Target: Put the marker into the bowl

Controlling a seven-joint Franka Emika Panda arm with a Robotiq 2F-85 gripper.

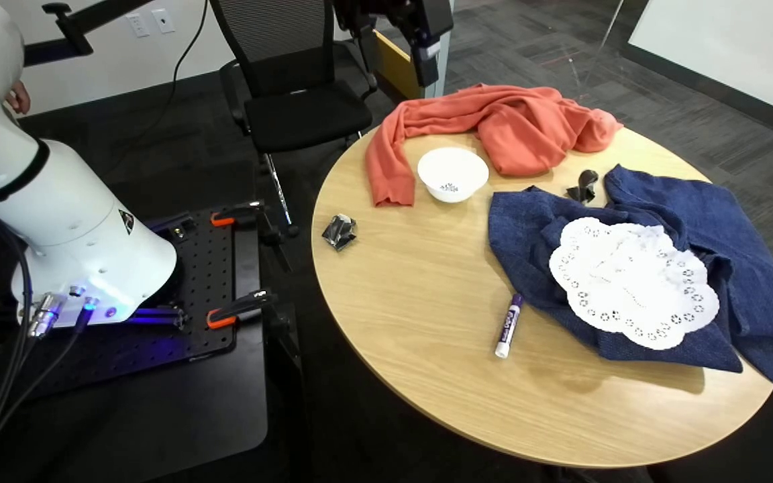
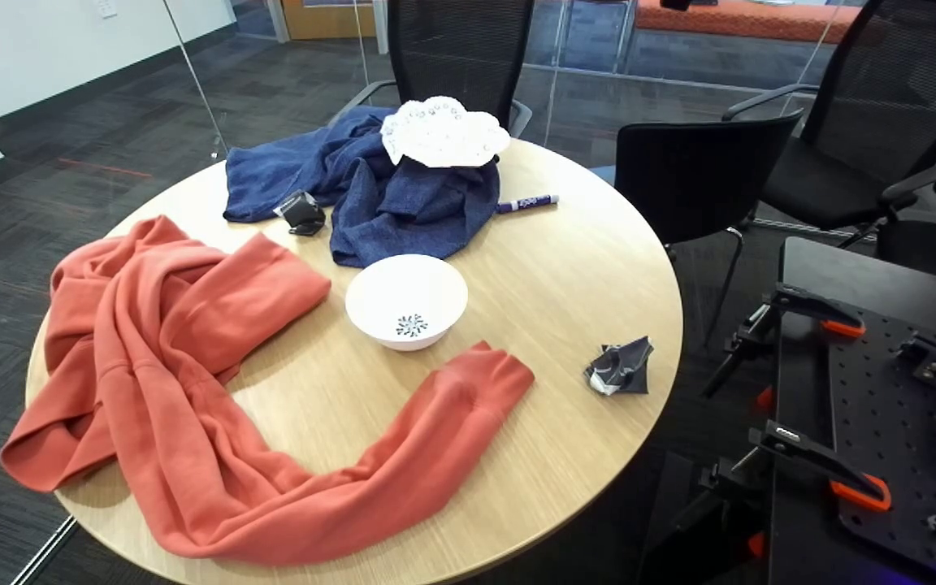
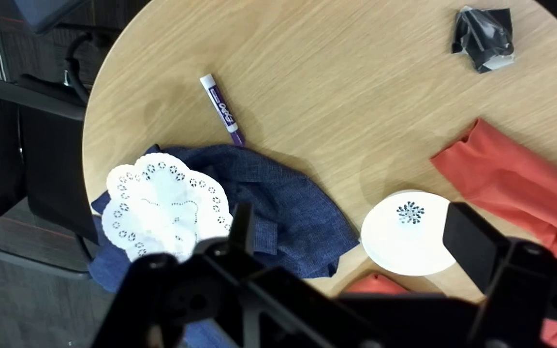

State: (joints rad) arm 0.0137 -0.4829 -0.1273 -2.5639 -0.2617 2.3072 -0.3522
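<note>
A thin purple-and-white marker [image 1: 509,327] lies on the round light-wood bench [image 1: 413,288]; its purple end meets the border of a dark blue denim cloth [image 1: 688,208], and whether it goes a little under the fold I cannot tell. Its white end points toward the rim of the bench, with bare wood between, and on both its long sides there is open wood too. A small round white bowl [image 2: 407,296] stands upright, well apart from the marker, just beside a corner of the denim and near the sleeve of an orange-red soft garment [image 2: 151,406], so the room is narrow on these two sides; toward a crumpled black wrapper [image 2: 626,367], near the bench edge, it is wider. A second dark crumpled piece [image 1: 584,186] sits between the garment and the denim. A flat white lacy doily [image 1: 635,275] lies over the denim, which in an exterior view reaches past the bench edge. Above the bench hangs the black two-finger gripper [image 3: 356,224], its jaws spread wide; in the wrist view one jaw stands before a part of the bowl's rim.
</note>
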